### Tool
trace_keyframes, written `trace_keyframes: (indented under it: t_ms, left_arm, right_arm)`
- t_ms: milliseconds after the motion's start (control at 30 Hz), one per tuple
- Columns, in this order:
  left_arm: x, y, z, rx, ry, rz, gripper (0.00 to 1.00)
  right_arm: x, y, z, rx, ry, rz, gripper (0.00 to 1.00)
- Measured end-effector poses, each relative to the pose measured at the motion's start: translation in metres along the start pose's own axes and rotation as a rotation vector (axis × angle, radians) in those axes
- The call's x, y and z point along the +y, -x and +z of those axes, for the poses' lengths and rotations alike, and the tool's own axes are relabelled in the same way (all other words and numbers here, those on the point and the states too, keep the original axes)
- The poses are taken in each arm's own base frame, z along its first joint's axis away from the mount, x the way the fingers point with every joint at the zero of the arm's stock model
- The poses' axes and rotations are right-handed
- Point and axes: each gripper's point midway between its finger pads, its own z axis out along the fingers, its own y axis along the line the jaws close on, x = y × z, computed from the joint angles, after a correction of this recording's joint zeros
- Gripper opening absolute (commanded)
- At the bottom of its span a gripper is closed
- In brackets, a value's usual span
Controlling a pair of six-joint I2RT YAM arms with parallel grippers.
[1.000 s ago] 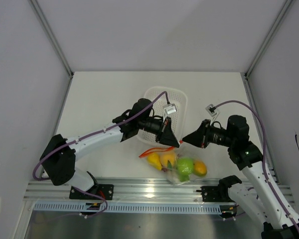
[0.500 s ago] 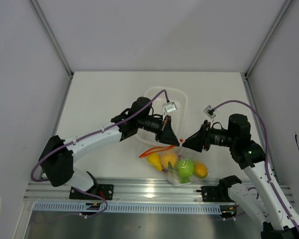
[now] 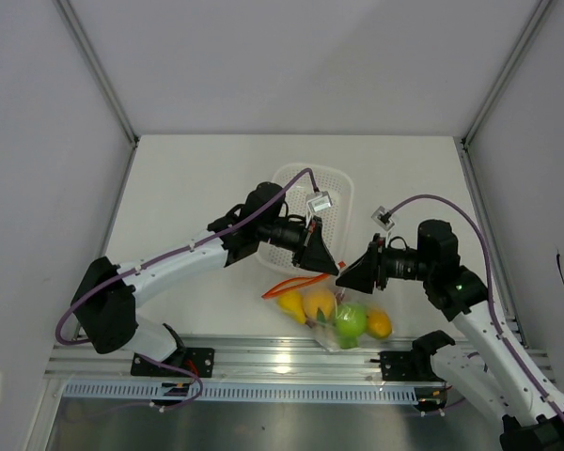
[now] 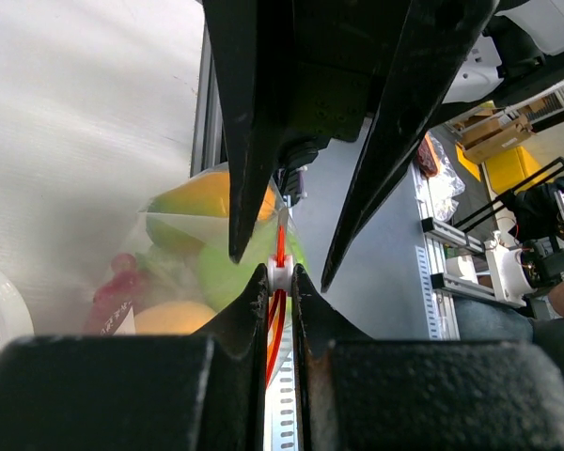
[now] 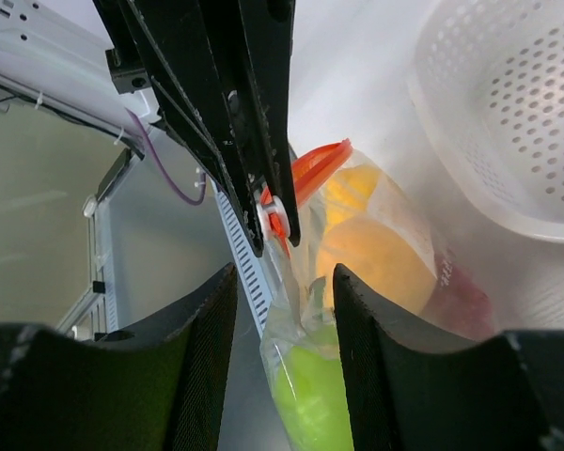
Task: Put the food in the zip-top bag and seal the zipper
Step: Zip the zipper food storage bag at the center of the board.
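Note:
The clear zip-top bag (image 3: 331, 318) lies near the table's front edge, with a green apple (image 3: 350, 319), an orange mango (image 3: 318, 303) and yellow fruits inside. My left gripper (image 4: 280, 273) is shut on the white slider of the orange-red zipper (image 5: 315, 163) at the bag's right corner. In the top view the left gripper (image 3: 336, 270) meets my right gripper (image 3: 342, 282) tip to tip. The right gripper (image 5: 284, 305) is open, its fingers standing either side of the bag's crinkled corner above the apple (image 5: 305, 399) without touching it.
A white perforated basket (image 3: 336, 188) stands just behind the bag, under the left arm's wrist. The aluminium rail (image 3: 263, 357) and both arm bases run along the near edge. Frame posts rise at the table's back corners.
My right gripper has opened from shut and shifted slightly left and towards the near edge. The left gripper stays shut on the slider; the bag has barely moved.

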Motion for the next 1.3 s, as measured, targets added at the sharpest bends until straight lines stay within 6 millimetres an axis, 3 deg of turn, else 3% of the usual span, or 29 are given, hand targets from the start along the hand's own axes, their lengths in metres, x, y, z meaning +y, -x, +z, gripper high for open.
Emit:
trace_keyframes:
  t_ms: [133,233,267,533,767,967,1033,1233,1300]
  left_arm:
    - [0.000,0.001,0.000,-0.001,-0.001,0.001,0.01]
    - [-0.001,0.001,0.000,0.000,-0.002,0.001,0.00]
    - [-0.001,0.001,0.000,0.000,-0.003,0.001,0.01]
    - [0.000,0.000,0.000,0.001,-0.001,0.000,0.00]
    - [0.007,0.000,0.000,-0.007,0.041,-0.004,0.01]
    - [0.010,0.001,-0.001,-0.010,0.061,-0.001,0.01]
    - [0.011,0.001,-0.002,-0.012,0.070,0.002,0.07]
    - [0.012,0.001,-0.003,-0.016,0.081,0.000,0.13]
    - [0.013,0.001,-0.003,-0.016,0.082,-0.001,0.24]
  right_arm:
    - [0.003,-0.012,0.009,0.040,0.029,0.008,0.39]
    - [0.004,-0.020,0.016,0.067,0.035,0.012,0.13]
    - [0.005,-0.021,0.017,0.071,0.036,0.012,0.00]
    - [-0.006,-0.017,0.023,0.040,-0.053,0.022,0.00]
    - [-0.021,-0.003,0.013,-0.043,-0.204,0.032,0.00]
    - [-0.015,0.006,0.008,-0.110,-0.219,0.084,0.00]
    - [-0.012,0.008,0.008,-0.123,-0.212,0.104,0.00]
    - [-0.004,0.012,0.011,-0.138,-0.174,0.160,0.00]
    - [-0.004,0.011,0.012,-0.135,-0.166,0.164,0.00]
